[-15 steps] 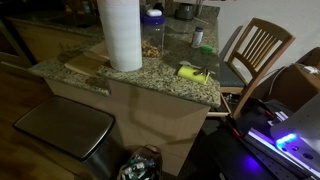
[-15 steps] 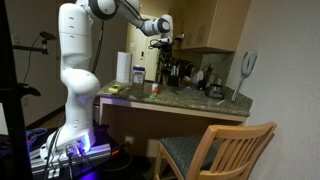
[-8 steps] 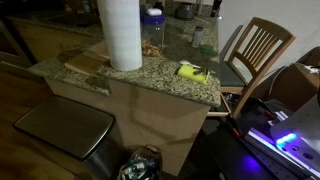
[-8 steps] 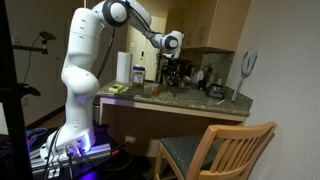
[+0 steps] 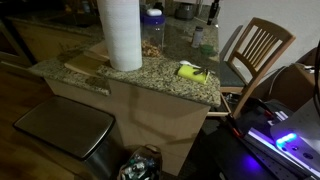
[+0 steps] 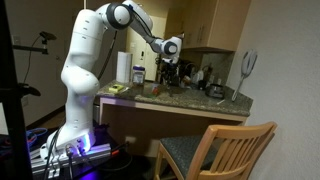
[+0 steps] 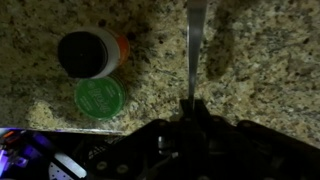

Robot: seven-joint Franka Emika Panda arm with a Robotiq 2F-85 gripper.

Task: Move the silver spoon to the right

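The silver spoon [image 7: 196, 45] is above the granite counter [image 7: 270, 60], its near end held in the gripper [image 7: 190, 108]. Left of it sit 2 containers: a green lid [image 7: 99, 97] with unreadable lettering and a black-capped orange jar [image 7: 88, 53].

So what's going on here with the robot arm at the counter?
A robot arm is reaching over a granite counter. In the wrist view, its end effector is right at one end of a silver spoon. The spoon is above the stone near a green-lidded jar and a dark-lidded one. It has gripped and lifted the spoon.
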